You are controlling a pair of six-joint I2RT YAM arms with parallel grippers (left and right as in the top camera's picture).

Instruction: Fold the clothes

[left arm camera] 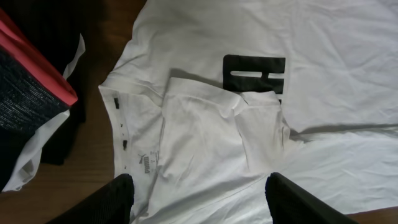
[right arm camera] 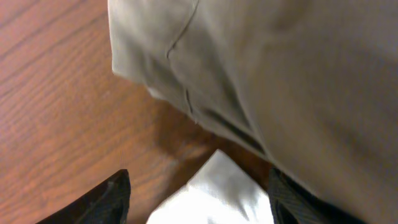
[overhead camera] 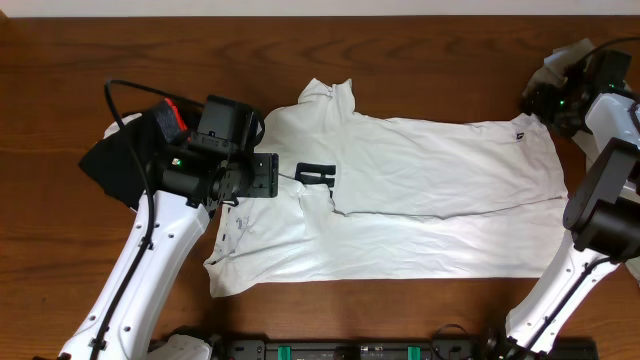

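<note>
The white T-shirt [overhead camera: 430, 190] lies spread across the table, with dark block lettering [overhead camera: 316, 175] near the collar and one side folded in. My left gripper [overhead camera: 268, 176] hovers open over the collar end. In the left wrist view its open fingers [left arm camera: 199, 190] frame the shirt [left arm camera: 205, 124], with nothing held. The black garment [overhead camera: 115, 165] with a red-edged grey waistband [left arm camera: 31, 74] lies to the left. My right gripper [overhead camera: 538, 100] is at the shirt's far right corner. Its fingers [right arm camera: 199, 193] are open around a white shirt corner [right arm camera: 217, 193], beside the khaki-grey garment [right arm camera: 280, 68].
The dark wooden table [overhead camera: 80, 280] shows around the shirt. The khaki-grey garment [overhead camera: 562, 60] sits at the back right edge, close to the right arm. A black rail [overhead camera: 360, 350] runs along the front edge.
</note>
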